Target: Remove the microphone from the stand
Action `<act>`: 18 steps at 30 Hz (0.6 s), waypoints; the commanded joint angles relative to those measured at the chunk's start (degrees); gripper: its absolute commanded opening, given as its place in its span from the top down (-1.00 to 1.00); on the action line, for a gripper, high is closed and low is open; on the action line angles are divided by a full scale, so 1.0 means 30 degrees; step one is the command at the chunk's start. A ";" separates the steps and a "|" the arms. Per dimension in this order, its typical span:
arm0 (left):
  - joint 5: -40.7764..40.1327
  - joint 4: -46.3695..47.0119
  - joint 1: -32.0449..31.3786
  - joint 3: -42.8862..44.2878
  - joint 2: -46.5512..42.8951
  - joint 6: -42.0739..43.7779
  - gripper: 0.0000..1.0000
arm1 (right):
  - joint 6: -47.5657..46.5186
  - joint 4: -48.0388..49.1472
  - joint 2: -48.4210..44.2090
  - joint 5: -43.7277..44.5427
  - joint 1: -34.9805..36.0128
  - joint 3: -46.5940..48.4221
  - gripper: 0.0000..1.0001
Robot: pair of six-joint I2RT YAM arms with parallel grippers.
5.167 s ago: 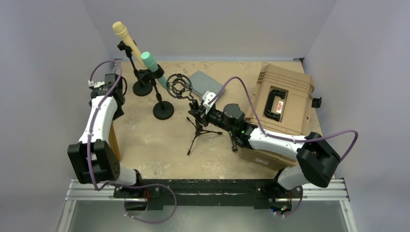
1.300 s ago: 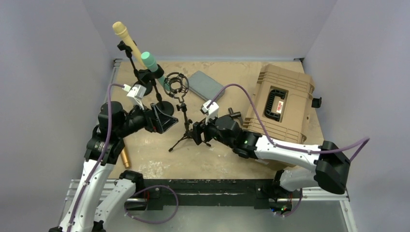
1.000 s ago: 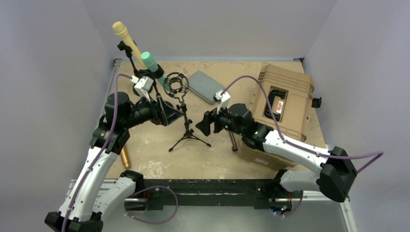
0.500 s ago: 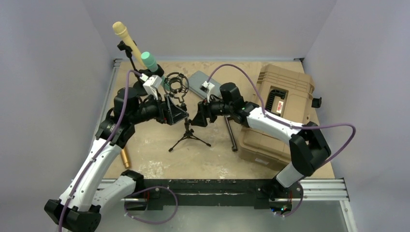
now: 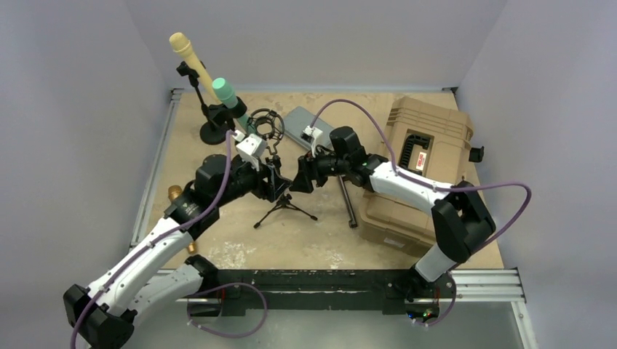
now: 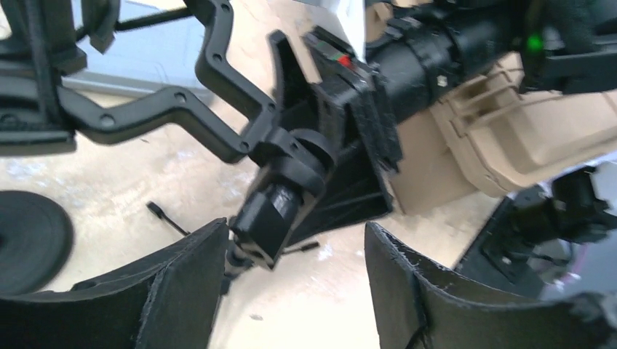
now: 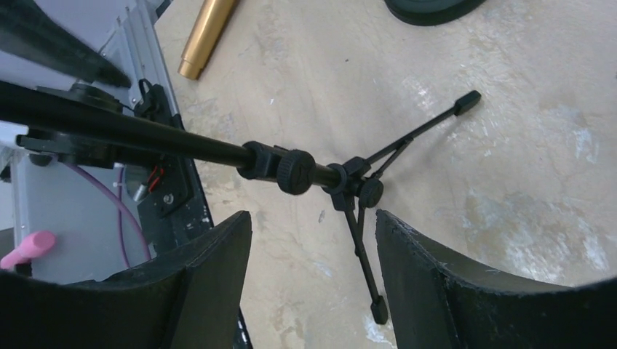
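Two microphones sit in stands at the back left: a beige one (image 5: 182, 51) and a green one (image 5: 225, 90). A gold microphone (image 5: 174, 193) (image 7: 207, 36) lies on the table, mostly hidden under my left arm. The black tripod stand (image 5: 283, 206) carries a ring shock mount (image 5: 265, 126) that looks empty. My left gripper (image 5: 275, 183) (image 6: 295, 229) is open, with the stand's pivot joint (image 6: 280, 203) just beyond its fingertips. My right gripper (image 5: 300, 177) (image 7: 313, 217) is open on the pole's other side, facing the pole knob (image 7: 295, 172), ungripped.
A grey flat case (image 5: 309, 127) lies behind the tripod. A large tan hard case (image 5: 426, 149) fills the right side. The green microphone's round base (image 7: 429, 6) (image 6: 29, 236) sits left of the tripod. Grey walls close in the table.
My left arm swung right from the round base to the tripod's pole, its jaws now a little wider. My right gripper moved down a little and opened.
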 commanded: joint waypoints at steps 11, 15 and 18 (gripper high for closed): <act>-0.4563 0.3890 -0.1132 0.0131 0.2322 0.2735 0.49 | -0.0546 -0.0677 -0.2914 0.2666 -0.0298 -0.1144 -0.26; -0.1898 0.1707 -0.1118 0.0380 0.1595 0.4573 0.85 | -0.0775 -0.0593 -0.2206 0.0776 -0.0295 -0.0854 -0.26; 0.0288 -0.0151 -0.1110 0.0843 0.1326 0.5768 1.00 | -0.1004 -0.0058 -0.1204 -0.1690 -0.0302 -0.0570 -0.24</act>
